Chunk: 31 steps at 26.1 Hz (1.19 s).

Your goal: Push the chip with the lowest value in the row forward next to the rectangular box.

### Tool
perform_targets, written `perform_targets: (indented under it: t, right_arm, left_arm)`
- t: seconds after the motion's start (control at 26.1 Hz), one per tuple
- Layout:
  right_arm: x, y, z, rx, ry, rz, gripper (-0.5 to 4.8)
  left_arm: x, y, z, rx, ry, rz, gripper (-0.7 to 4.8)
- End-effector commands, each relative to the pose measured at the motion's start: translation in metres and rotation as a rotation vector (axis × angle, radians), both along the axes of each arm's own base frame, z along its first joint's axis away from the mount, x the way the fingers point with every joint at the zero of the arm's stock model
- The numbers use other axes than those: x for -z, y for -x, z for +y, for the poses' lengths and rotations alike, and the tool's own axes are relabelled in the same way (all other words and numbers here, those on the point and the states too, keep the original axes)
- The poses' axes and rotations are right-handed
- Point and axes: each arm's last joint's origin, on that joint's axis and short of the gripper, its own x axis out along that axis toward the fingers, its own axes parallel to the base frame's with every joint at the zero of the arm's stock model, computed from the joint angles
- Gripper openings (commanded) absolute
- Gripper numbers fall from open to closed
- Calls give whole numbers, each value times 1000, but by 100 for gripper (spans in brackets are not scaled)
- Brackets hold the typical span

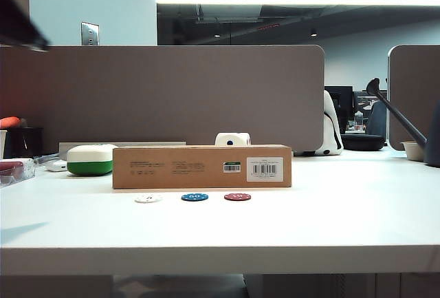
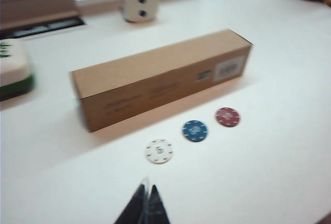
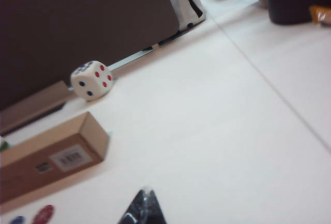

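Observation:
Three chips lie in a row in front of the brown rectangular box (image 1: 201, 166): the white chip (image 1: 148, 198) at the left, a blue chip (image 1: 194, 197) in the middle, a red chip (image 1: 237, 196) at the right. In the left wrist view the white chip (image 2: 159, 151) lies a short way ahead of my left gripper (image 2: 147, 188), whose fingers are pressed together, shut and empty, above the table. My right gripper (image 3: 146, 192) is also shut and empty, off to the side of the box's labelled end (image 3: 70, 157). Only my left gripper shows in the exterior view.
A white-and-green rounded case (image 1: 90, 160) stands left of the box. A large white die (image 1: 232, 139) sits behind the box near the grey partition (image 1: 165, 95). Clutter lies at the table's far left edge (image 1: 14, 169). A dark bowl (image 1: 362, 142) stands at the far right.

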Motion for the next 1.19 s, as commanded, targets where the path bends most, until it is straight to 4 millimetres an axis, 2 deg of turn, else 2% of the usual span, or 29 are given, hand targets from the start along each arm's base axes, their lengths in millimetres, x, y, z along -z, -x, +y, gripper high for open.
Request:
perform_targets:
  t: [0.04,0.31,0.46,0.57,0.61,0.69,0.73,0.84,0.88,1.0,1.11,1.19]
  right_arm:
    - [1,0,2,-55,-97,3,-5]
    - [0,1,7,-243,-160,22,-5]
    - [0,2,10,-355,-277,59,-4]
    - [0,4,14,-486,-288,72,-1]
    - [-3,6,16,-570,-290,71,-3]
    - [-9,7,16,-591,-336,77,-5]
    - [-15,8,16,-578,-379,75,-5]
    - [-58,16,13,-481,-378,-62,-5]
    - [-80,18,12,-468,-366,-131,-5]
    - [-115,16,12,-463,-336,-172,-5]
    - [-142,-5,13,-487,-244,-129,-5]
    - [-150,-25,15,-539,-209,-62,-5]
  left_arm:
    - [-3,-14,-16,48,-28,53,-5]
    - [18,-37,-33,64,-99,185,-5]
    - [23,-40,-34,60,-114,211,-5]
    - [23,-40,-34,61,-114,211,-5]
    - [23,-40,-34,60,-114,209,-5]
    - [23,-40,-34,60,-113,209,-5]
    - [23,-40,-34,60,-113,209,-5]
    - [23,-40,-34,60,-114,209,-5]
    - [23,-40,-34,60,-113,209,-5]
    - [23,-40,-34,60,-113,209,-5]
    - [23,-40,-34,60,-113,209,-5]
    - [23,-40,-34,60,-113,209,-5]
